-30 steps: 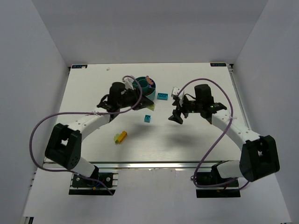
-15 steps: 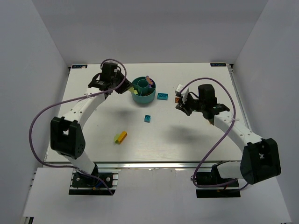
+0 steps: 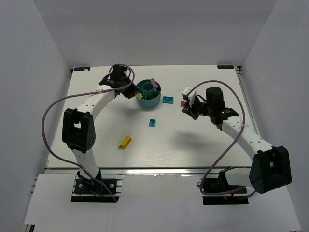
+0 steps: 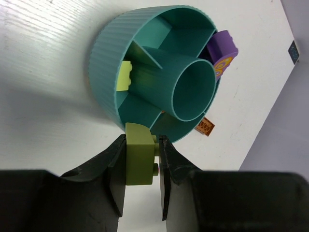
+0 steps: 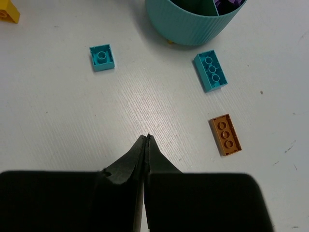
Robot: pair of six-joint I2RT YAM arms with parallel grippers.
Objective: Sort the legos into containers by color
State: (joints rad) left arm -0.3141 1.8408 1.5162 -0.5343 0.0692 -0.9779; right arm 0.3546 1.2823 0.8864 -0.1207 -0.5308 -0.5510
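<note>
The teal divided bowl (image 3: 148, 94) stands at the table's back centre. My left gripper (image 4: 142, 159) is shut on a lime green lego (image 4: 140, 153) right at the bowl's ribbed outer wall (image 4: 104, 63). Inside the bowl, a paler lime lego (image 4: 124, 76) lies in one wedge and a purple lego (image 4: 222, 48) rests on the far rim. My right gripper (image 5: 147, 137) is shut on nothing, above bare table. Ahead of it lie an orange lego (image 5: 225, 134), a long teal lego (image 5: 211, 71) and a small teal lego (image 5: 102, 57).
A yellow lego and a green lego (image 3: 124, 141) lie together at front left of the table. The small teal lego (image 3: 152, 123) sits mid-table and the long teal lego (image 3: 168, 99) just right of the bowl. Grey walls close in the table.
My left arm swung away to the back left, then came back to the bowl's left side, still shut on the green lego. My right gripper went from open to shut and drew back a little.
</note>
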